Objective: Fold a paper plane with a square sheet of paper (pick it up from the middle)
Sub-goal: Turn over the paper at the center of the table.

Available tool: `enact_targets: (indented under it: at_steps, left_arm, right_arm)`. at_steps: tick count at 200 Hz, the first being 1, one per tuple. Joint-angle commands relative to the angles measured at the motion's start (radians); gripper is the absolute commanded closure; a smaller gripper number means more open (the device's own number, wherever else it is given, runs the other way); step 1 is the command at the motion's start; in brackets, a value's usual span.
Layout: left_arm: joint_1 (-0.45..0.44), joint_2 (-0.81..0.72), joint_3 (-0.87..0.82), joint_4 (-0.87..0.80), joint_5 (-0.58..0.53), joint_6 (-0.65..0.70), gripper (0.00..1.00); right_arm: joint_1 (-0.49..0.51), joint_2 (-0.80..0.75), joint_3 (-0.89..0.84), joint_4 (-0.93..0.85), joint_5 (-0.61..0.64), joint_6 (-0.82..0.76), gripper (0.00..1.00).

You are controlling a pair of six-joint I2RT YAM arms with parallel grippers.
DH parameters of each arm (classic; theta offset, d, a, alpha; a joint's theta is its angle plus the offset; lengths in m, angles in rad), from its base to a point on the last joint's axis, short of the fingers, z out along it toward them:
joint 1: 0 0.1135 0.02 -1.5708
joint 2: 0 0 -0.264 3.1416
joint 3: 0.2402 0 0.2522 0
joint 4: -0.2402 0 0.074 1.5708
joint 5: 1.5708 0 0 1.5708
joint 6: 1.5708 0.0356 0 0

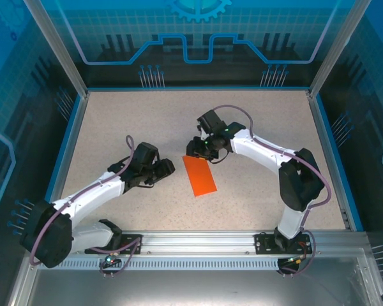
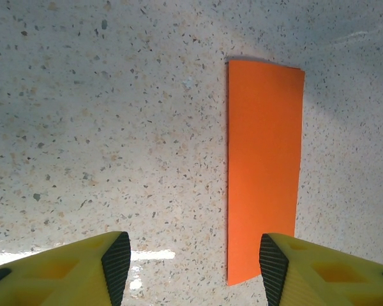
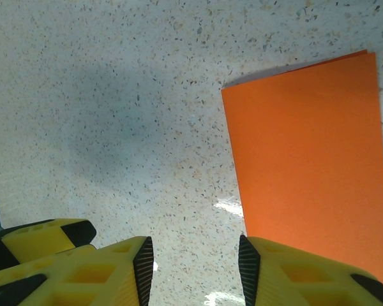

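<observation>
The square sheet of paper (image 1: 199, 174) lies flat on the speckled table as a narrow bright orange rectangle, folded in half; two layers show at its far edge in the right wrist view. My left gripper (image 1: 165, 168) sits just left of it, open, nothing between its yellow fingers (image 2: 115, 268); the paper (image 2: 265, 166) runs up past the right finger. My right gripper (image 1: 196, 150) hovers at the strip's far end, open and empty, with the paper (image 3: 309, 166) beside and under its right finger (image 3: 287, 274).
The speckled tabletop (image 1: 115, 127) is ringed by a blue rim (image 1: 67, 150) and transparent blue walls. A metal rail (image 1: 198, 242) with both arm bases runs along the near edge.
</observation>
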Motion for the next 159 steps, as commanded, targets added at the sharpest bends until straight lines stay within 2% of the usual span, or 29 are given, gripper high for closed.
enact_targets:
  at_steps: [1, 44, 71, 98, 129, 159]
  left_arm:
    - [0.009, 0.014, 0.027, 0.006, 0.028, 0.040, 0.41]
    - [0.010, 0.017, 0.015, 0.025, 0.029, 0.043, 0.41]
    - [0.010, 0.033, 0.029, 0.036, 0.052, 0.042, 0.42]
    - [0.010, 0.040, 0.023, 0.041, 0.043, 0.036, 0.42]
    - [0.010, 0.049, 0.019, 0.036, 0.051, 0.043, 0.41]
    - [0.010, 0.042, 0.012, 0.032, 0.054, 0.050, 0.41]
  right_arm:
    - [0.001, 0.016, -0.016, -0.005, -0.029, -0.024, 0.57]
    - [0.015, -0.060, -0.249, 0.214, -0.056, -0.010, 0.63]
    - [0.031, -0.062, -0.321, 0.276, -0.077, -0.004, 0.70]
    - [0.057, -0.036, -0.355, 0.318, -0.090, 0.003, 0.72]
    - [0.063, -0.004, -0.373, 0.315, -0.014, 0.024, 0.72]
    - [0.074, -0.001, -0.447, 0.378, 0.040, 0.119, 0.71]
